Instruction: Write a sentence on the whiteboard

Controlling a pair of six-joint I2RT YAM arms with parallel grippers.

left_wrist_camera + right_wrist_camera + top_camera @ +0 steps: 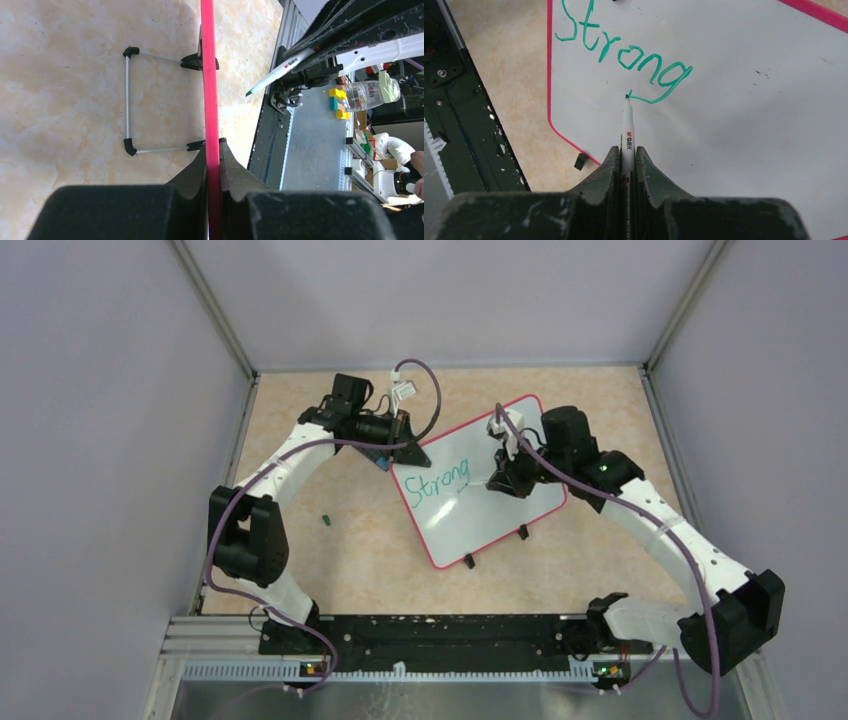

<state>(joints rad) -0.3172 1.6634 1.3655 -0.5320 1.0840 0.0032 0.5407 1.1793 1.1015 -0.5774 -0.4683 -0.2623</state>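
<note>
Whiteboard, white with red-pink rim (pixel 500 515), edge pinched in left pincer (pixel 212 150), reads green "Strong" (pixel 624 50); right pincer (pixel 627 150), clamping white green-tipped marker (pixel 627 120), is just finishing the stroke off the "g".

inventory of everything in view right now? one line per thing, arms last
table: one, beige marbled, under everything
whiteboard: one, white with red-pink rim, centre of the table, turned at an angle
word "Strong": one, green, on the whiteboard's left part
wire stand: one, silver with black feet, behind the whiteboard
marker: one, white barrel with green tip, tip at the whiteboard below the "g"
small green object: one, maybe the marker's cap, on the table left of the whiteboard
bottle: one, clear, off the table, left wrist view
blocks: about three, yellow and teal, beside the bottle
left gripper: black, shut on the whiteboard's rim
right gripper: black, shut on the marker
</note>
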